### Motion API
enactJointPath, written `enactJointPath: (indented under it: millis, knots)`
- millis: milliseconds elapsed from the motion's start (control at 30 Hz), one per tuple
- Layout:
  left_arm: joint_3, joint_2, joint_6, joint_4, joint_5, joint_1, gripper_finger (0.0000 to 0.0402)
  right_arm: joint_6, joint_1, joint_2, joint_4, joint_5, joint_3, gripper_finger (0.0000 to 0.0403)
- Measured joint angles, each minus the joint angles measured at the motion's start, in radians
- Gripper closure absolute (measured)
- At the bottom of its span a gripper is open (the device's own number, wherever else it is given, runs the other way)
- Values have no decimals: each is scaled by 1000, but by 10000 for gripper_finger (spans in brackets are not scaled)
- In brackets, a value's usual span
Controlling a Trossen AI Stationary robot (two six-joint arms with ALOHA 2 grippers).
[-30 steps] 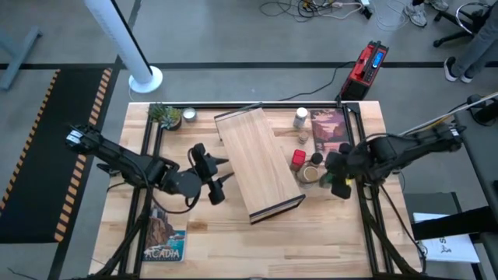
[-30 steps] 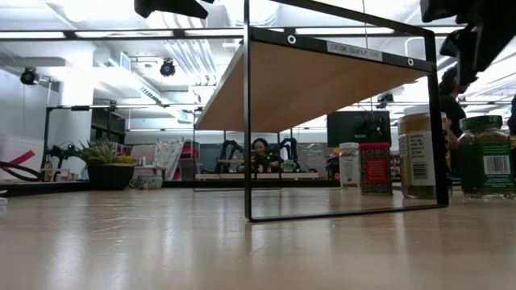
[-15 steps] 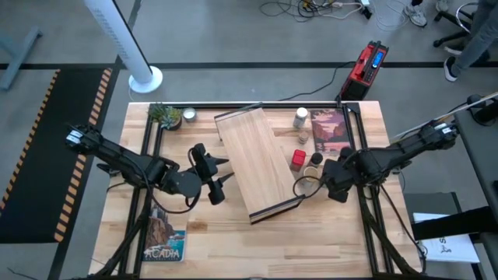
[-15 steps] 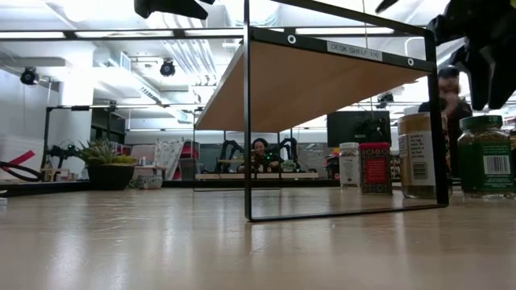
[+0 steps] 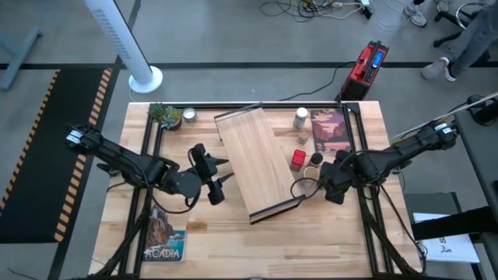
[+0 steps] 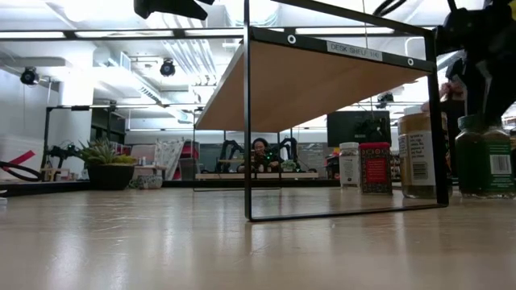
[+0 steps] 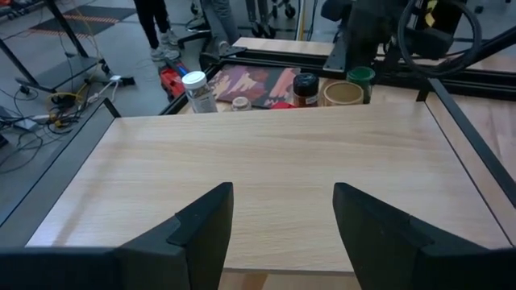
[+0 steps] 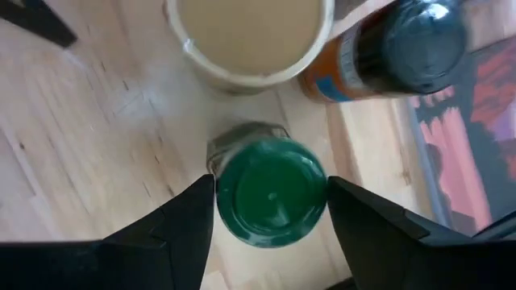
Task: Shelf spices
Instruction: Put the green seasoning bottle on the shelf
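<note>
Shelf (image 5: 258, 163) is laid diagonally, dark end near-right. Green-lidded jar (image 8: 271, 193) stands upright, straddled by the spread right gripper (image 8: 270, 211); contact unclear. Left gripper (image 7: 282, 217) is held spread, empty.

— Far left corner of table?
— Small potted plant (image 5: 163, 113), little silver dish (image 5: 188, 116) just beside.
— Books?
— One at near left edge (image 5: 164, 236), another far right (image 5: 330, 131).
— Off table?
— Red box (image 5: 367, 65) on floor.
</note>
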Motion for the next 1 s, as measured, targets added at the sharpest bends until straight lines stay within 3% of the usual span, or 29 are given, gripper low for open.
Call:
enactJointPath:
  millis: [433, 1000]
  knots:
    - [-1, 0, -4, 0, 10, 0, 198, -22, -25, 4, 103, -7, -87, 175]
    - [-2, 0, -20, -24, 10, 0, 198, -69, -75, 3, 157, -66, -112, 224]
